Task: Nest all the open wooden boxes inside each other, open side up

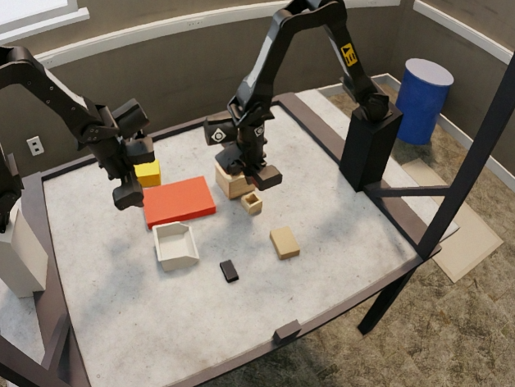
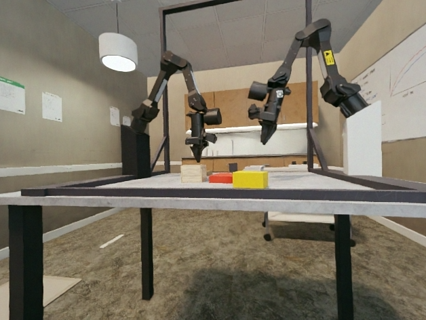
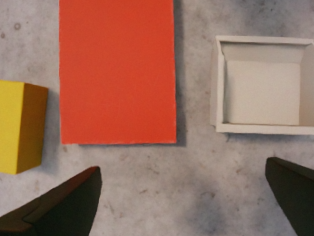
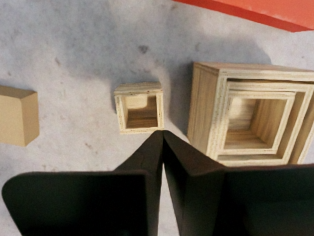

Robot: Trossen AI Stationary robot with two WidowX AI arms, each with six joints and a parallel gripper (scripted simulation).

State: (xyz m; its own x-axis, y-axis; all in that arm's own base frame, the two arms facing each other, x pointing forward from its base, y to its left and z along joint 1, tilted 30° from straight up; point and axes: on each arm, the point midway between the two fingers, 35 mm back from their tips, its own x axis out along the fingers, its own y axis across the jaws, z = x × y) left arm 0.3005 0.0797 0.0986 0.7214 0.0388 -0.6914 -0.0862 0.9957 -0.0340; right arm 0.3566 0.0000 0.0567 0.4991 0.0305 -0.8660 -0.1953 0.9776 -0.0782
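three wooden boxes sat nested, with a small one left out beside them.
in the top view's upper middle, the nested boxes (image 1: 234, 184) (image 2: 193, 173) (image 4: 205, 107) were open side up; the smallest box (image 1: 252, 202) (image 4: 161, 111), also open side up, was apart, just below them. the right gripper (image 2: 198, 161) (image 4: 161, 136), clenched on nothing, was above the table. at upper left, the left gripper (image 1: 129, 198) (image 2: 264, 142) (image 3: 183, 170) was spread wide and empty, near the red slab (image 1: 180, 202) (image 2: 220, 177) (image 3: 118, 72).
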